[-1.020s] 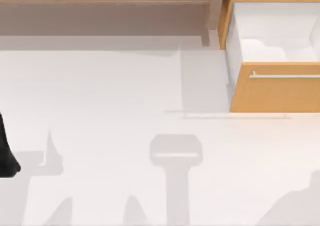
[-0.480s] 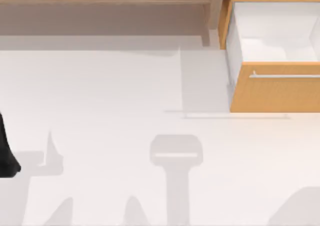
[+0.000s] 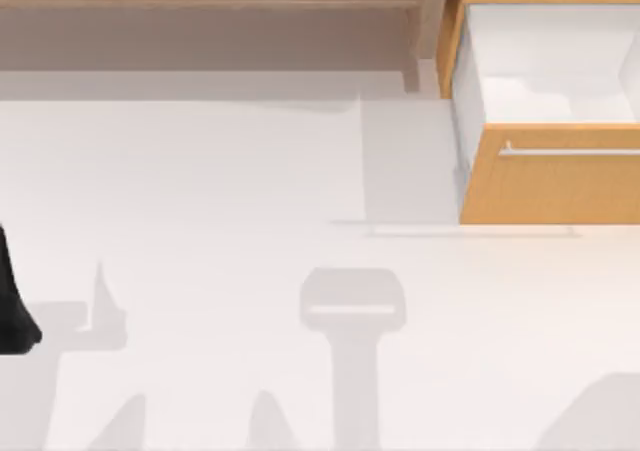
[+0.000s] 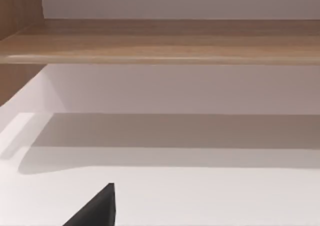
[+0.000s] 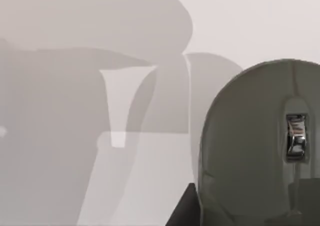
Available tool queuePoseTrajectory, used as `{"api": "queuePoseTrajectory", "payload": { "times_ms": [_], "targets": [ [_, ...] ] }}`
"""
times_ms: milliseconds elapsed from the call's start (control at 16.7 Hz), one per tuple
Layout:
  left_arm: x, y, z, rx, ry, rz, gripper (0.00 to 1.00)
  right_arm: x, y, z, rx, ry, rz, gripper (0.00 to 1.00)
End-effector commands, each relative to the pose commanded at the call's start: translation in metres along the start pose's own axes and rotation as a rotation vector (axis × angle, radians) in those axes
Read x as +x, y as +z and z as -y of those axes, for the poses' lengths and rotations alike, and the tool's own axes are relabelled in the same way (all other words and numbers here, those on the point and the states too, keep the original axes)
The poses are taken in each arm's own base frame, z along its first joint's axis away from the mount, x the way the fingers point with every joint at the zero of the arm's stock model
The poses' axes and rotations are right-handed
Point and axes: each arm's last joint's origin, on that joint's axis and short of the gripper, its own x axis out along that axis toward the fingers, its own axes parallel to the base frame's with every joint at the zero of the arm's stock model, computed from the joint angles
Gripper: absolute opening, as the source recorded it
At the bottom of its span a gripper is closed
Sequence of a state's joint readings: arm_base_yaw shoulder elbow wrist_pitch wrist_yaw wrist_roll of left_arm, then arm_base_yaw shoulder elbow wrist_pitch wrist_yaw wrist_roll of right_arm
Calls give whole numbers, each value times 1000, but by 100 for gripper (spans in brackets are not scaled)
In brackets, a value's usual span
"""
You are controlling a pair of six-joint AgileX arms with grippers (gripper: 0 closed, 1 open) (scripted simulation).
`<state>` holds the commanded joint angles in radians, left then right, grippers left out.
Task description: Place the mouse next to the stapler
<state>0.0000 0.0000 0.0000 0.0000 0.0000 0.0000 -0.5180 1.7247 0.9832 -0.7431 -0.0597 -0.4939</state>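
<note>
The mouse (image 5: 255,136) is a dark grey, low-domed shape with a shiny scroll wheel, seen close up in the right wrist view. It hangs above the white table and casts a rounded shadow below. My right gripper (image 5: 250,218) is shut on the mouse, and one black fingertip (image 5: 184,208) presses against its side. The stapler is out of view. My left arm (image 3: 15,301) is parked at the table's left edge. A black tip of my left gripper (image 4: 97,212) shows above bare table.
An open drawer (image 3: 550,176) with an orange-wood front and a metal handle stands at the back right, its white inside bare. A wooden shelf (image 3: 210,1) runs along the back. Arm shadows lie across the white table (image 3: 220,171).
The right arm's shadow at the top view's bottom right corner slid lower and rightward early on, then held still. The left arm has not moved.
</note>
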Motion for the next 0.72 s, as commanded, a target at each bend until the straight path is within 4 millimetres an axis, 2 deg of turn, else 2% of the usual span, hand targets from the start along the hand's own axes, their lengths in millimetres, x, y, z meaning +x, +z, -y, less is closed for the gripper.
{"api": "queuePoseTrajectory", "payload": {
  "times_ms": [360, 720],
  "targets": [
    [0, 0, 0, 0, 0, 0, 100, 0, 0, 0, 0, 0, 0, 98],
    [0, 0, 0, 0, 0, 0, 100, 0, 0, 0, 0, 0, 0, 100]
  ]
}}
